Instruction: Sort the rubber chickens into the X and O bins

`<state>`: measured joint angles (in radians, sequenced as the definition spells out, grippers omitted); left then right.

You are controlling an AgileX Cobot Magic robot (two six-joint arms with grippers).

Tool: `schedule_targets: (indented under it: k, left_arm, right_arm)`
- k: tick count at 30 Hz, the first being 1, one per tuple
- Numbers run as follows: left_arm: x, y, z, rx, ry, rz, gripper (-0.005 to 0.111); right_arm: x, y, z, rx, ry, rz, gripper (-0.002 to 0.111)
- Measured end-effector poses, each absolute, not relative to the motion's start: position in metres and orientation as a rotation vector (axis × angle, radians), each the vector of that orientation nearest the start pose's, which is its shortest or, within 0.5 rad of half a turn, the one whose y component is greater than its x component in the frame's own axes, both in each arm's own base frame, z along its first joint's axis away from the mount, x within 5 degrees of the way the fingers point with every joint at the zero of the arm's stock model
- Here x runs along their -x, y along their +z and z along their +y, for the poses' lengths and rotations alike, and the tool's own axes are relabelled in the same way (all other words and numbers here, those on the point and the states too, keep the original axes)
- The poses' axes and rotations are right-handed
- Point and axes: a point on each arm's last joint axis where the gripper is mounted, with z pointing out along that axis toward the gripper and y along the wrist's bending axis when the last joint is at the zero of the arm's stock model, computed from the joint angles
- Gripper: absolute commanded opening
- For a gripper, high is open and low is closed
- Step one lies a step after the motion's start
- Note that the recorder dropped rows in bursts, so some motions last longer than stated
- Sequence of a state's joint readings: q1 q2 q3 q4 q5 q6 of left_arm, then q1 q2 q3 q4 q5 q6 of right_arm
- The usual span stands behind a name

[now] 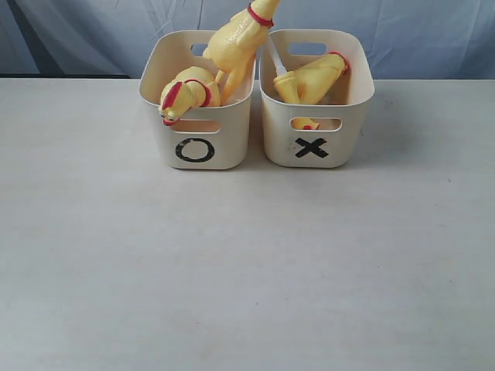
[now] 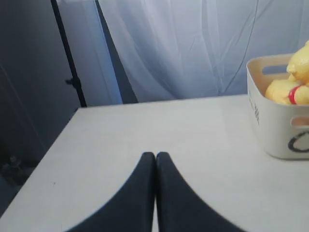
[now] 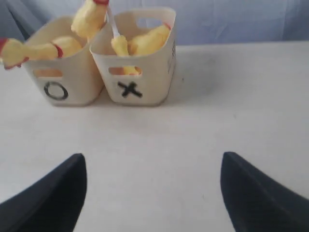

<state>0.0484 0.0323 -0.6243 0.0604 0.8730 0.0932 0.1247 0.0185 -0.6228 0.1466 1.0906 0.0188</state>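
Observation:
Two cream bins stand side by side at the back of the table. The O bin [image 1: 195, 131] holds two yellow rubber chickens: one [image 1: 188, 93] lies with its red-combed head over the front rim, another [image 1: 236, 42] sticks up tall against the wall shared with the other bin. In the X bin [image 1: 315, 135] one large chicken [image 1: 313, 77] lies slanted, and a bit of yellow and red [image 1: 307, 124] shows through the front slot handle. Neither arm appears in the exterior view. My left gripper [image 2: 155, 155] is shut and empty over bare table. My right gripper [image 3: 153, 162] is open and empty, facing both bins.
A pale blue curtain [image 1: 402, 31] hangs behind the table. In the left wrist view a black stand pole [image 2: 70, 58] rises beyond the table's far edge. The grey tabletop [image 1: 247, 263] stretches in front of the bins.

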Motion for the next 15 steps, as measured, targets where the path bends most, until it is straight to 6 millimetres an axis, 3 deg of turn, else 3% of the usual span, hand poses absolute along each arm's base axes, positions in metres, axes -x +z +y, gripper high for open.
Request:
schedule_targets:
  k: [4, 7, 10, 12, 15]
  left_arm:
    - [0.001, 0.335, 0.003, -0.046, 0.178, 1.541, 0.000]
    - [-0.002, 0.349, 0.002, -0.050, 0.182, 1.315, 0.000]
    - [-0.005, 0.348, 0.001, -0.063, 0.203, 1.187, 0.000]
    - [-0.011, 0.340, 0.001, -0.068, 0.204, 1.156, 0.000]
    - [-0.021, 0.323, 0.001, -0.074, 0.200, 1.138, 0.000]
  right_arm:
    - [0.004, 0.317, 0.009, 0.076, 0.280, 1.712, 0.072]
    - [-0.002, 0.340, 0.006, 0.026, 0.277, 1.376, 0.072]
    - [-0.001, 0.354, 0.002, -0.010, 0.269, 1.122, 0.072]
    - [-0.004, 0.351, 0.000, -0.024, 0.264, 1.045, 0.072]
    - [-0.020, 0.325, 0.002, -0.030, 0.258, 1.108, 0.072]
